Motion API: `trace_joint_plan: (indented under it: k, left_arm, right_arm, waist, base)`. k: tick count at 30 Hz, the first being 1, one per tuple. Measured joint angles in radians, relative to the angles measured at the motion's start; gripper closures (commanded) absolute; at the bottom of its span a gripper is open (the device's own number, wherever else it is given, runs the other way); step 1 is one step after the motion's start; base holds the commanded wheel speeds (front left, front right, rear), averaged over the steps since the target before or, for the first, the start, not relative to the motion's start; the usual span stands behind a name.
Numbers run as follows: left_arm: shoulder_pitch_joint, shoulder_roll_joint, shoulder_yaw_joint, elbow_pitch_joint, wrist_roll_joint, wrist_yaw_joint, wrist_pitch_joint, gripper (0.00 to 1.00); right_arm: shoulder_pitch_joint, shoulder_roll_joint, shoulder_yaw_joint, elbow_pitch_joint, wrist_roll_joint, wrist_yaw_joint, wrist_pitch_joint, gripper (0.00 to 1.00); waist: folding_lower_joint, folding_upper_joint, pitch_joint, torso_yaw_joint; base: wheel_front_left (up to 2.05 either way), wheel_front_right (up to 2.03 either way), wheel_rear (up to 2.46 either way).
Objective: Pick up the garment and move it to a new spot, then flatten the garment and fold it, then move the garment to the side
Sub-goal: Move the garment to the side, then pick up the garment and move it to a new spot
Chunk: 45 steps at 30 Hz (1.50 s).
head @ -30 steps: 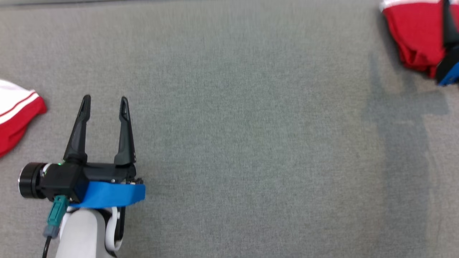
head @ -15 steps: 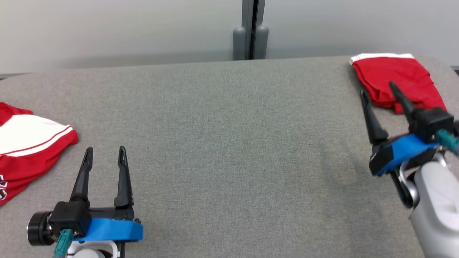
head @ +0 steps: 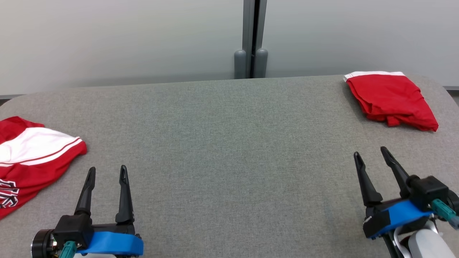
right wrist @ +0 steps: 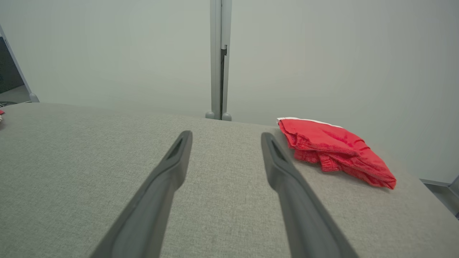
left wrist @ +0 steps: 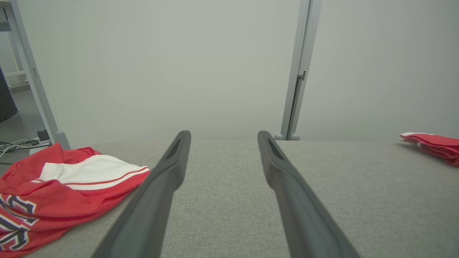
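Observation:
A folded red garment (head: 389, 98) with a white band lies at the far right corner of the grey table (head: 229, 143); it also appears in the right wrist view (right wrist: 333, 150) and small in the left wrist view (left wrist: 435, 143). A crumpled red and white garment (head: 32, 154) with lettering lies at the table's left edge (left wrist: 53, 193). My left gripper (head: 107, 168) stands open at the lower left, just right of the crumpled garment, empty (left wrist: 223, 134). My right gripper (head: 370, 151) is open and empty at the lower right, well short of the folded garment (right wrist: 226, 134).
A pale wall with a grey post (head: 251, 39) stands right behind the table's far edge. The table's corners are rounded, and the folded garment lies close to the right edge. Cables (left wrist: 14, 145) lie on the floor off the left side.
The head camera has tilted up, so the whole picture shifted. My right gripper has drawn back from the folded red garment to the lower right. The left gripper has also drawn back, still open.

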Motion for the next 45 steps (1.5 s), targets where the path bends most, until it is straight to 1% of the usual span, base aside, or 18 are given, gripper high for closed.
trace_joint_plan:
  k: [6, 11, 14, 34, 40, 45]
  left_arm:
    - [0.006, -0.002, 0.003, 0.008, 0.0, -0.001, 0.0, 0.0]
    - [0.012, -0.003, 0.004, 0.015, 0.0, -0.001, 0.0, 0.0]
    - [0.015, -0.003, 0.005, 0.018, 0.0, -0.002, 0.0, 0.0]
    - [0.015, -0.005, 0.009, 0.027, 0.008, -0.006, 0.0, 0.0]
    - [0.014, -0.005, 0.012, 0.032, 0.011, -0.011, 0.0, 0.0]
    - [0.012, -0.004, 0.016, 0.034, 0.012, -0.012, 0.0, 0.0]
  right_arm:
    - [0.095, 0.042, -0.048, -0.077, -0.015, 0.0, 0.0, 0.0]
    - [0.14, 0.079, -0.069, -0.116, -0.029, 0.0, 0.002, 0.0]
    - [0.158, 0.089, -0.081, -0.133, -0.035, 0.0, 0.006, 0.0]
    - [0.178, 0.101, -0.084, -0.154, -0.036, 0.0, 0.016, 0.0]
    - [0.181, 0.116, -0.068, -0.155, -0.035, 0.0, 0.016, 0.0]
    - [0.181, 0.121, -0.066, -0.153, -0.026, 0.0, 0.015, 0.0]
  waist:
    - [0.0, 0.0002, -0.01, 0.004]
    - [0.0, 0.0002, -0.016, 0.008]
    - [0.0, 0.0002, -0.019, 0.01]
    - [0.0, 0.0004, -0.028, 0.038]
    - [0.0, 0.0004, -0.031, 0.071]
    - [0.0001, 0.0004, -0.032, 0.117]
  base:
    - [0.0, 0.0, 0.0]
    - [0.0, 0.0, 0.0]
    - [0.0, 0.0, 0.0]
    - [0.0, 0.0, 0.0]
    - [0.0, 0.0, 0.0]
    - [0.0, 0.0, 0.0]
